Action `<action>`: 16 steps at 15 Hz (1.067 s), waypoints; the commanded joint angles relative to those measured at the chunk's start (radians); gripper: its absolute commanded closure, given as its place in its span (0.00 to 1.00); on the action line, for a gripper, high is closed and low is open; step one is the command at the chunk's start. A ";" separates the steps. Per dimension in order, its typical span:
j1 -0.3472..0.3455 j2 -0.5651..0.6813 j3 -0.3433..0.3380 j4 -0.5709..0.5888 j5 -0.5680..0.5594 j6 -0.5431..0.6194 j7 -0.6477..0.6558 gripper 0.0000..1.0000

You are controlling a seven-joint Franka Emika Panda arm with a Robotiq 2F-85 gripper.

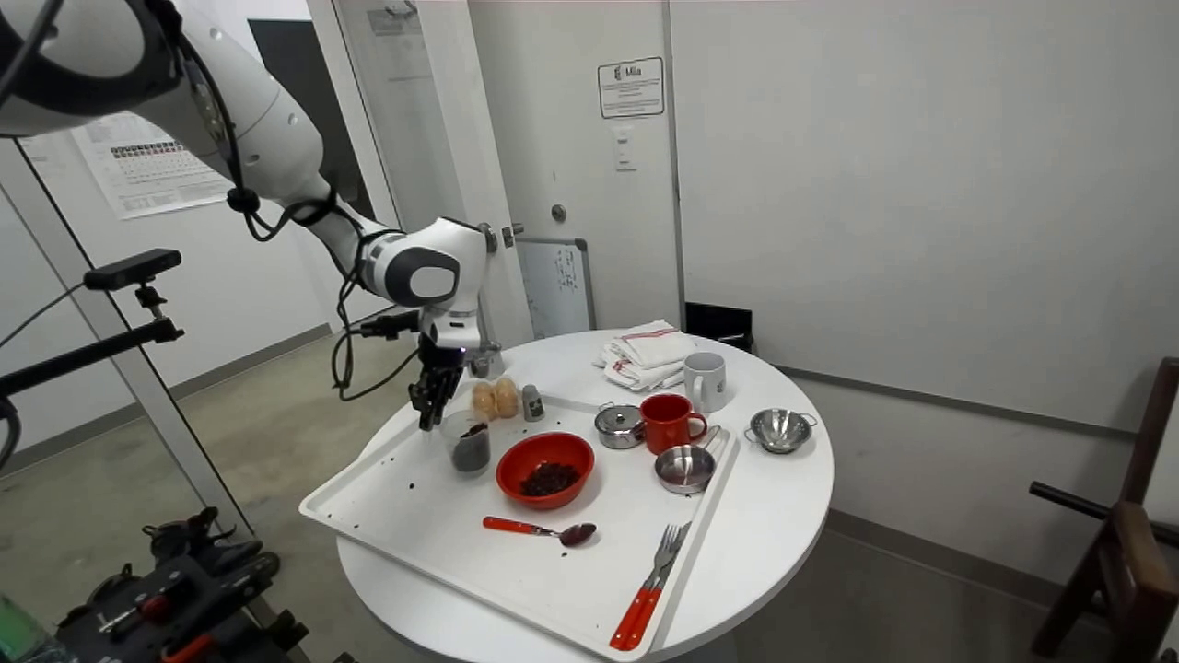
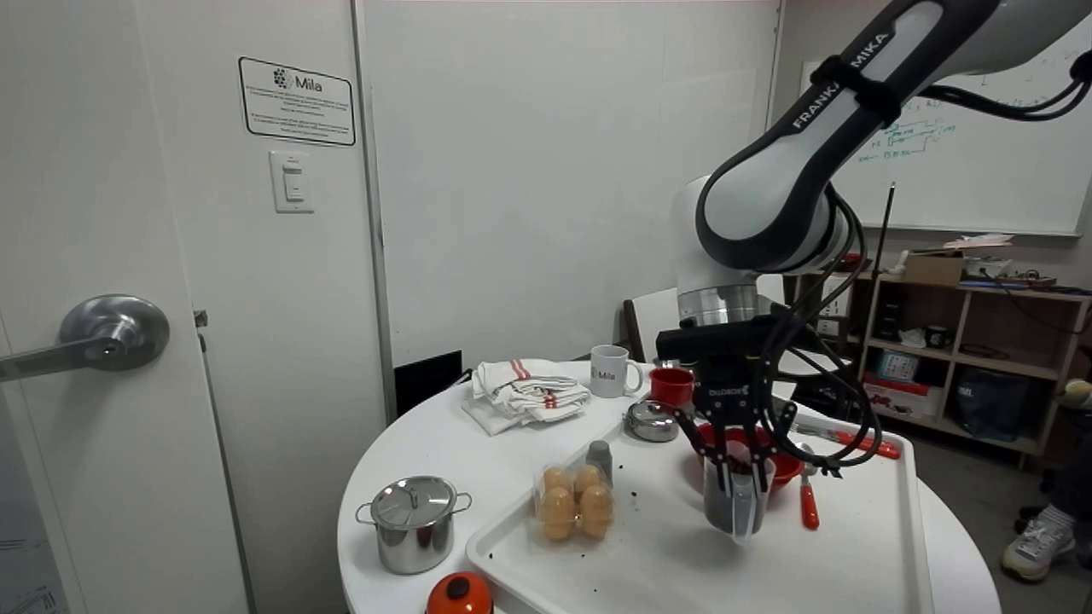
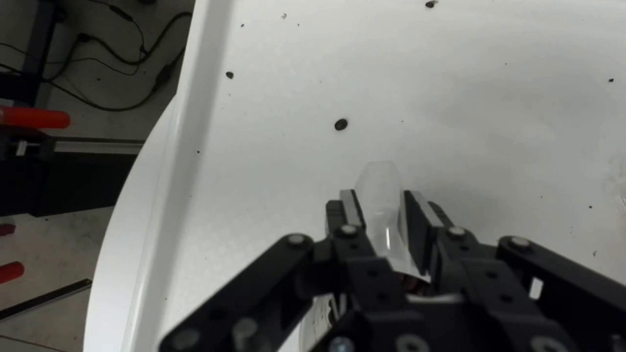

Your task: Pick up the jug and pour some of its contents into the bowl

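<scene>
Jug [image 1: 471,451]: upright or nearly so, over the tray [image 1: 396,516], inside the left edge of the bench [image 1: 783,525] as an exterior view shows it; clear-walled, dark contents in its lower part; whether its base touches the tray I cannot tell.
Gripper [image 3: 381,195]: narrow, pointing down, holding the jug by its clear handle [image 3: 379,186], which fills the gap between the two fingers.
Red bowl [image 1: 536,448]: on the tray, just beside the jug, nearer the bench's middle, dark pieces [image 1: 550,479] lying in the bottom.
Spoon [image 1: 511,525]: on the tray, between the bowl and the near edge, red handle toward the left edge.
Fork [image 1: 667,548] and knife [image 1: 650,608]: side by side along the tray's side, red handles toward the bench's near edge.
Red mug [image 1: 665,424]: on the tray, between the bowl and the right edge, a lidded steel pan [image 1: 619,428] just beside it, a shallow steel pan [image 1: 684,468] in front.
Colander [image 1: 781,430]: off the tray, by the right edge.
Cloths [image 1: 645,356] and grey mug [image 1: 702,382]: off the tray, toward the far edge, near each other.
Eggs [image 1: 495,398]: toward the far left edge, past the jug, a grey shaker [image 1: 532,403] just beside.
Steel pot [image 1: 486,362]: partly hidden, by the far left edge.
Specks [image 3: 341,124]: dark, scattered on the tray in the wrist view.
</scene>
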 commanded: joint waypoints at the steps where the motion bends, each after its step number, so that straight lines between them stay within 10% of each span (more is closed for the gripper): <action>1: -0.022 0.005 0.022 0.003 -0.009 -0.006 0.027 0.88; 12: -0.029 0.063 0.027 0.043 -0.014 -0.052 0.038 0.86; 13: -0.029 0.067 0.026 0.045 -0.014 -0.053 0.042 0.48; 16: -0.029 0.075 0.026 0.053 -0.016 -0.060 0.053 0.34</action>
